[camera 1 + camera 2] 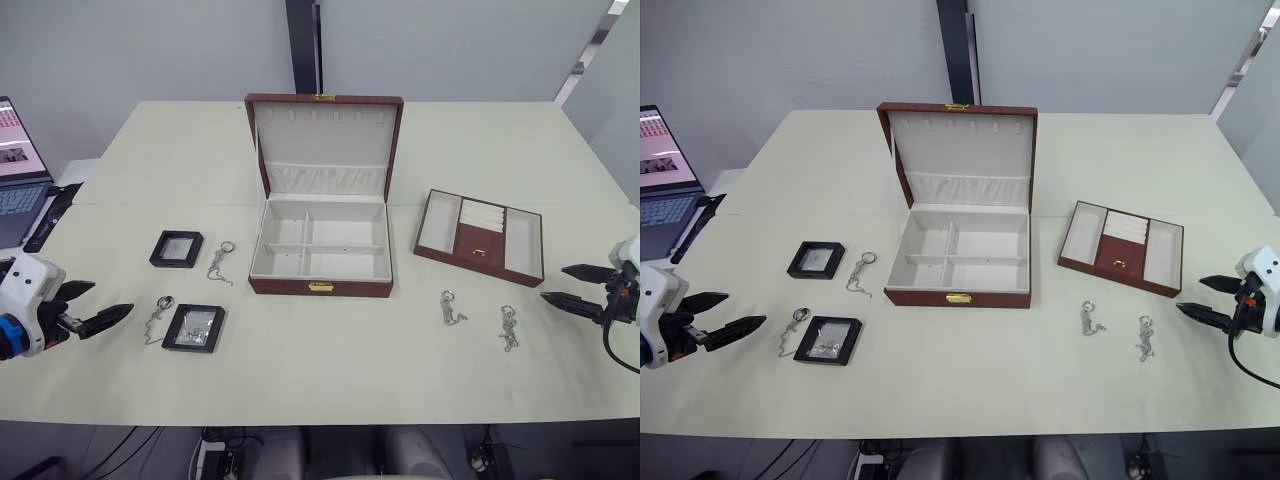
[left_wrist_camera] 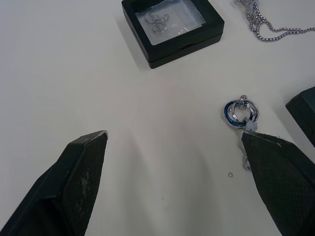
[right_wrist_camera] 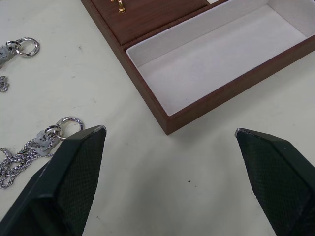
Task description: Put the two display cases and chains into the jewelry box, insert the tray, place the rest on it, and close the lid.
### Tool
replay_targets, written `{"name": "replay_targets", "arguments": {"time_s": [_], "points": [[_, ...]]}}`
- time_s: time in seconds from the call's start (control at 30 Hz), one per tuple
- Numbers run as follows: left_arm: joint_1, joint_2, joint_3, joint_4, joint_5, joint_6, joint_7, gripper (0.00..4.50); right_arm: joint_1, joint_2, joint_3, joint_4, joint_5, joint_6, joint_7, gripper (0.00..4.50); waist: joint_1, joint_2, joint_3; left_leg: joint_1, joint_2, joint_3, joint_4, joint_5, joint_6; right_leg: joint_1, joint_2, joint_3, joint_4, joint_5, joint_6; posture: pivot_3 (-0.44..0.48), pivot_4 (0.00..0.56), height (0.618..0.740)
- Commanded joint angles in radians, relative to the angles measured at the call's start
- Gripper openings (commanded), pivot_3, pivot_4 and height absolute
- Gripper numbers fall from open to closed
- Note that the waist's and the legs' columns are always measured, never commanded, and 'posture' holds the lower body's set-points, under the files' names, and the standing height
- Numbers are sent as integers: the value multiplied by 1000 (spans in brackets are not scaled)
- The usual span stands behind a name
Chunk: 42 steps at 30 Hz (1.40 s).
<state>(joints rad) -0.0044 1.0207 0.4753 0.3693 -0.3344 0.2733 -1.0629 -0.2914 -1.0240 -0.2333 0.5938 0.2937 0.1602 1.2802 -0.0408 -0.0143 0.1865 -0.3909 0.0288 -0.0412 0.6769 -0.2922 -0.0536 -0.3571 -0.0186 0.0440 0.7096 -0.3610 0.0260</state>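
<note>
On the pale desk (image 1: pixel 300 380), the red-brown jewelry box (image 1: pixel 320 245) sits in the middle with its lid up and its white compartments empty. To the robot's left lie two black display cases, one farther back (image 1: pixel 176 249) and one nearer (image 1: pixel 194 327), each with a silver chain beside it: one chain (image 1: pixel 219 262) by the far case, one (image 1: pixel 158 316) by the near case. To the right, the removable tray (image 1: pixel 480 234) rests on the desk, with two more chains (image 1: pixel 451 308) (image 1: pixel 508 327) in front of it.

The left gripper (image 1: pixel 98 305) hovers low, its fingers spread, just left of the near case and chain. The right gripper (image 1: pixel 578 288) hangs at the right edge, fingers also apart, beside the tray.

Nothing is loaded yet. The first step probably falls to the left gripper: it should straddle the near display case squarely across two opposite sides, keep the chain's ring out of the grasp, lift it level, and lower it into a large box compartment.
</note>
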Motion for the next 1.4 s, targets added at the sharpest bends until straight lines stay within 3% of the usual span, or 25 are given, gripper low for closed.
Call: {"name": "replay_targets", "arguments": {"time_s": [0.03,1.17,1.3,1.4], "points": [[-5,26,28,5,-1,-11,3,4500,-13,-22,-18,-3,-2,-18,3,4461,0,0,0,0,0,0,0,0,0,0,0,0,0,0,0,0,150,740],[-22,35,15,-28,35,29,50,4500,-14,-27,-24,39,1,-27,9,4461,-1,0,0,0,0,0,0,0,0,0,0,0,1,0,0,0,150,740],[-52,16,25,-50,14,51,74,4500,-17,-17,-62,-27,55,21,3,4461,-1,0,0,0,0,0,0,0,0,0,0,0,1,0,0,0,150,740],[-93,-32,16,-132,-25,113,123,4500,0,23,-102,-201,141,134,-36,4461,0,0,0,0,0,0,0,0,0,0,0,0,1,0,0,0,150,740]]}}
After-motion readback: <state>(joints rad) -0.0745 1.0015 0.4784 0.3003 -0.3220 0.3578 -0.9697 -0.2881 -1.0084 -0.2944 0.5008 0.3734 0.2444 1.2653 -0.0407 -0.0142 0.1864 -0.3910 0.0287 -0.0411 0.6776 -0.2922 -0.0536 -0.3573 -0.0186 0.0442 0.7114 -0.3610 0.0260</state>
